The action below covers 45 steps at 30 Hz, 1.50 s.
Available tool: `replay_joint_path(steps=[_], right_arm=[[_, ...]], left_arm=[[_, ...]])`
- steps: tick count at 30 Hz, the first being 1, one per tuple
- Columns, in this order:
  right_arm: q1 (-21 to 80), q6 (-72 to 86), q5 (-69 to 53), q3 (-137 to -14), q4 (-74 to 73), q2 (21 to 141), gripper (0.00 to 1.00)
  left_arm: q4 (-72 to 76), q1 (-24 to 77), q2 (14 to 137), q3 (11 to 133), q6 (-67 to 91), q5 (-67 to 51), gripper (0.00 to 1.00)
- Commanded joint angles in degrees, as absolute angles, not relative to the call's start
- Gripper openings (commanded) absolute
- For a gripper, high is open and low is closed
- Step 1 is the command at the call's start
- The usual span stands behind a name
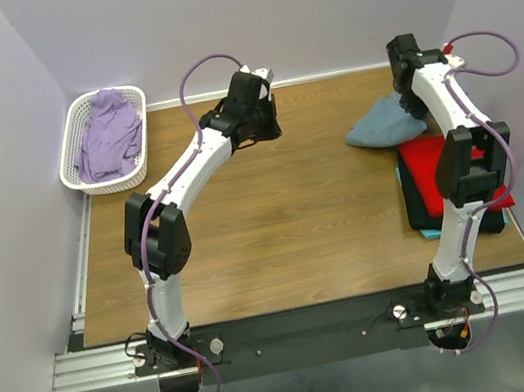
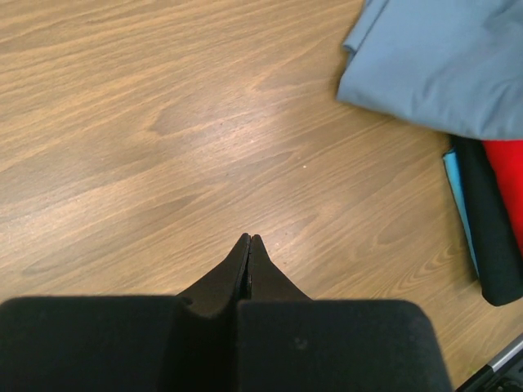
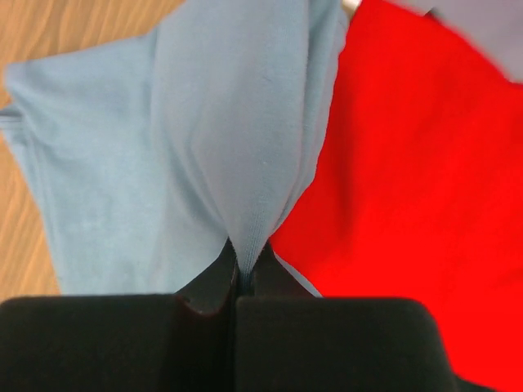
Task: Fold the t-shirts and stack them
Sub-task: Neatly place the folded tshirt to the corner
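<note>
Just behind the folded red t-shirt (image 1: 432, 169), the blue-grey t-shirt (image 1: 381, 124), a smooth bunched wedge, stretches leftward, its narrow right end pinched by the right gripper (image 3: 243, 261). Well left of the red one, the left gripper (image 2: 249, 238) is pressed together, empty.

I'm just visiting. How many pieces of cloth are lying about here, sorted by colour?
blue-grey shirt: 1
red shirt: 1
black cloth under the red one: 1
turquoise cloth, only an edge showing: 1
lilac cloth in the white basket: 1
Total: 5
</note>
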<state>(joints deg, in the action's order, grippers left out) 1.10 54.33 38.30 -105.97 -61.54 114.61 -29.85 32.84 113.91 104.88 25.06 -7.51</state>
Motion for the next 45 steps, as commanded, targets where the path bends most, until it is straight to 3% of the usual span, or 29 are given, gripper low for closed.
replay_joint_path(steps=[1,25,45], right_arm=[[-2.3,53.8,43.4,-111.6,-68.1,115.0,0.01],[-3.1,52.7,46.7,-116.3,-73.4,102.4,0.00],[-4.4,51.1,49.2,-123.6,-73.7,102.9,0.01]], left_arm=[[-31.6,32.6,112.8,107.6,24.1,-9.5,0.00],[-31.6,32.7,112.2,106.5,23.6,-10.5,0.00],[-31.6,32.7,112.2,106.6,23.6,-10.5,0.00]])
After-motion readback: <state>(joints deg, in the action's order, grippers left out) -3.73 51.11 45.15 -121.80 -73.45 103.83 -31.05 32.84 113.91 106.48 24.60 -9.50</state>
